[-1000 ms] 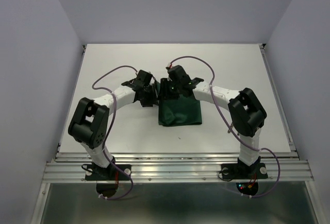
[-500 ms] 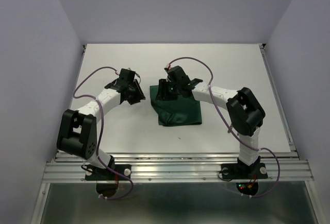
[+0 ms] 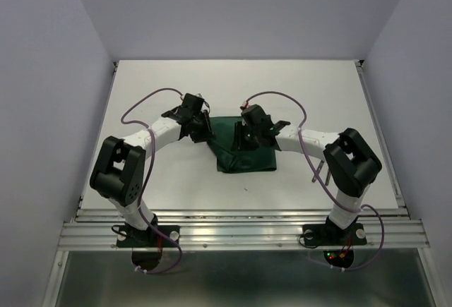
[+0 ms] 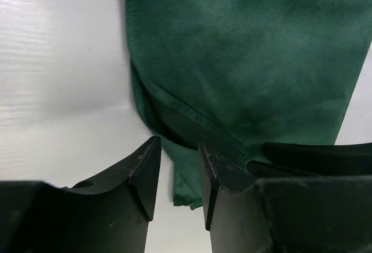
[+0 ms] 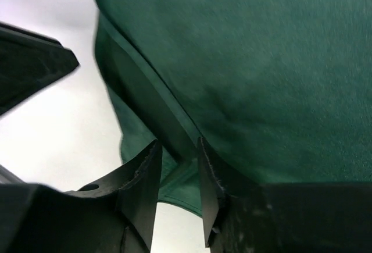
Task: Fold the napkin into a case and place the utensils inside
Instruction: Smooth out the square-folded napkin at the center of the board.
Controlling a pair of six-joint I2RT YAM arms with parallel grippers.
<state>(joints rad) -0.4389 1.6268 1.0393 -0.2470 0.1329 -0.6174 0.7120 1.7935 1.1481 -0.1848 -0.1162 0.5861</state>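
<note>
The white tabletop (image 3: 141,88) carries the dark green napkin (image 3: 248,159) near its middle, lying as a partly folded, rumpled patch between the two arms. The left gripper (image 3: 205,132) hangs over the cloth's left border. In its wrist view, the fingers (image 4: 145,168) stand a modest way apart, one over bare tabletop and the other over the napkin (image 4: 250,49), with the doubled hem showing in the gap and nothing visibly pinched. Just to the right, the right gripper (image 3: 241,137) sits low over the napkin's middle, close to the left one. In its own view, a raised fold of the napkin (image 5: 261,61) runs into the narrow gap between its fingers (image 5: 142,174), but I cannot tell whether they actually clamp it. Farther right, beside the right forearm, two slim silvery utensils (image 3: 328,175) lie on the tabletop, well apart from the cloth.
</note>
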